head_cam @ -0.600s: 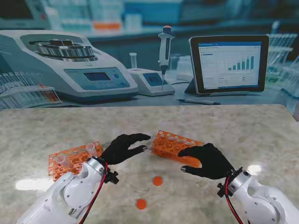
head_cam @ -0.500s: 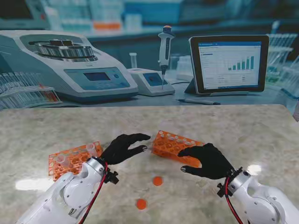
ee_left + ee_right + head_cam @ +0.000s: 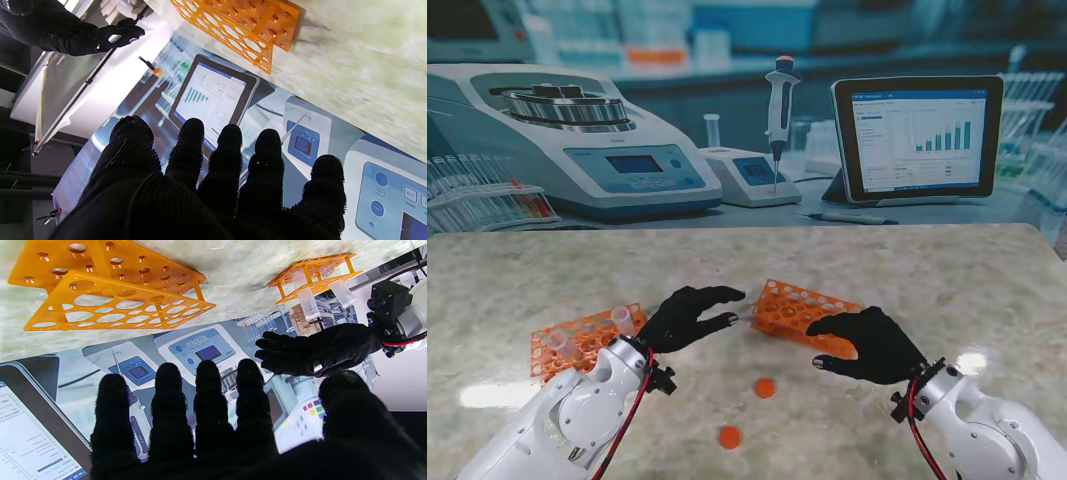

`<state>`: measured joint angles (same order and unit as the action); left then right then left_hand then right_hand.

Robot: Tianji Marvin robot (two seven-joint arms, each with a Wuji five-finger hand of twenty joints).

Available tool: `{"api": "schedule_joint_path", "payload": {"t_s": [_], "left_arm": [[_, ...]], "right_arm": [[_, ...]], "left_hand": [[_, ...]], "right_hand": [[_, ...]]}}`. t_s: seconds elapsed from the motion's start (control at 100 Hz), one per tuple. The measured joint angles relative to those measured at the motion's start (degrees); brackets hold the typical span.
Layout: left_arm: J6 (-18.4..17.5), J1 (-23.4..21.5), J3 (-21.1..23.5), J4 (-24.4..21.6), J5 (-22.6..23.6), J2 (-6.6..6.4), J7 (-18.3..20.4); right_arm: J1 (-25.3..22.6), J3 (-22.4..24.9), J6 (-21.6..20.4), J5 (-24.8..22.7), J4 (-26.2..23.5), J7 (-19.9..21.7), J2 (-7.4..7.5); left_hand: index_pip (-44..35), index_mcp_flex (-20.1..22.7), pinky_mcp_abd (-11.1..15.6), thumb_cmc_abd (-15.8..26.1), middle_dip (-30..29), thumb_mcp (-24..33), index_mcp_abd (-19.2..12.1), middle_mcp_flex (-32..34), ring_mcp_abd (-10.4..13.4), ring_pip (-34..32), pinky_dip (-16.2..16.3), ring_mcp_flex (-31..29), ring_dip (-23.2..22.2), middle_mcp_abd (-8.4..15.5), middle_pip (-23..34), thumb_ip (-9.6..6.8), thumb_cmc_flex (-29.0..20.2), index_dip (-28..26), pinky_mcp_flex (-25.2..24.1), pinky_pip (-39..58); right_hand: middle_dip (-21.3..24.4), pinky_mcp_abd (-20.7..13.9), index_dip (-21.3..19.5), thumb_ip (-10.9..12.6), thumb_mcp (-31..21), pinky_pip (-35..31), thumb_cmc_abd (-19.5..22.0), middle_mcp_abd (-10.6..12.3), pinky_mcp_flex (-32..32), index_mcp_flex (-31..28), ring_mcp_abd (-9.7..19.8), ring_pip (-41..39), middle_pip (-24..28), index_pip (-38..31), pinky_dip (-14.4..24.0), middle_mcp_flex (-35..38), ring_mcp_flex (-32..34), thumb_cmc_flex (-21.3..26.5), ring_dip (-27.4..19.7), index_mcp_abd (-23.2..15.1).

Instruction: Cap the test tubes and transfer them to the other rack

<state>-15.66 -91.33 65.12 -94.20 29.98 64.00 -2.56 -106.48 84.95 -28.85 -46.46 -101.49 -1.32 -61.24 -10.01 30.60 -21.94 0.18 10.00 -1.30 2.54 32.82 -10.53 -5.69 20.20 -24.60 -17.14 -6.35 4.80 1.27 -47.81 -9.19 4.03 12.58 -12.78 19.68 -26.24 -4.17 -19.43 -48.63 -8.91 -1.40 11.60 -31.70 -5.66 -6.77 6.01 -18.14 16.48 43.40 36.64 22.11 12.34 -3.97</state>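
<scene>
Two flat round orange caps (image 3: 729, 436) (image 3: 765, 387) lie loose on the pale marbled counter (image 3: 987, 290), nearest its front edge and between the two arms. The left hand (image 3: 689, 317), in a black knit glove, hovers with fingers spread and holds nothing; just to its left stands an orange plastic rack (image 3: 577, 342) with two clear uncapped tubes (image 3: 621, 320) (image 3: 557, 341) upright in it. The right hand (image 3: 872, 343), gloved alike, also has its fingers apart and empty, and partly covers the near edge of the second orange rack (image 3: 802, 308), a perforated grid with empty holes. Past the counter's far edge is a printed laboratory backdrop (image 3: 727, 120).
</scene>
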Motion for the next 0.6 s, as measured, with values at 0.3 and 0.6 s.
{"api": "schedule_joint_path", "payload": {"t_s": [0.3, 0.6], "left_arm": [[-1.7, -3.5, 6.7, -5.7, 3.7, -0.89, 4.2], [-2.7, -6.6, 15.0, -10.6, 6.2, -1.66, 7.9]], "right_arm": [[-0.2, 0.0, 0.2, -0.1, -0.3, 0.1, 0.0], [-0.6, 0.1, 0.2, -0.5, -0.7, -0.2, 0.0]], "left_hand": [[0.0, -0.3, 0.0, 0.0, 0.0, 0.0, 0.0, 0.0, 0.0, 0.0, 0.0, 0.0, 0.0, 0.0, 0.0, 0.0, 0.0, 0.0, -0.3, 0.0], [0.0, -0.5, 0.1, 0.0, 0.0, 0.0, 0.0, 0.0, 0.0, 0.0, 0.0, 0.0, 0.0, 0.0, 0.0, 0.0, 0.0, 0.0, -0.9, 0.0]], "right_hand": [[0.0, 0.0, 0.0, 0.0, 0.0, 0.0, 0.0, 0.0, 0.0, 0.0, 0.0, 0.0, 0.0, 0.0, 0.0, 0.0, 0.0, 0.0, 0.0, 0.0], [0.0, 0.0, 0.0, 0.0, 0.0, 0.0, 0.0, 0.0, 0.0, 0.0, 0.0, 0.0, 0.0, 0.0, 0.0, 0.0, 0.0, 0.0, 0.0, 0.0]]}}
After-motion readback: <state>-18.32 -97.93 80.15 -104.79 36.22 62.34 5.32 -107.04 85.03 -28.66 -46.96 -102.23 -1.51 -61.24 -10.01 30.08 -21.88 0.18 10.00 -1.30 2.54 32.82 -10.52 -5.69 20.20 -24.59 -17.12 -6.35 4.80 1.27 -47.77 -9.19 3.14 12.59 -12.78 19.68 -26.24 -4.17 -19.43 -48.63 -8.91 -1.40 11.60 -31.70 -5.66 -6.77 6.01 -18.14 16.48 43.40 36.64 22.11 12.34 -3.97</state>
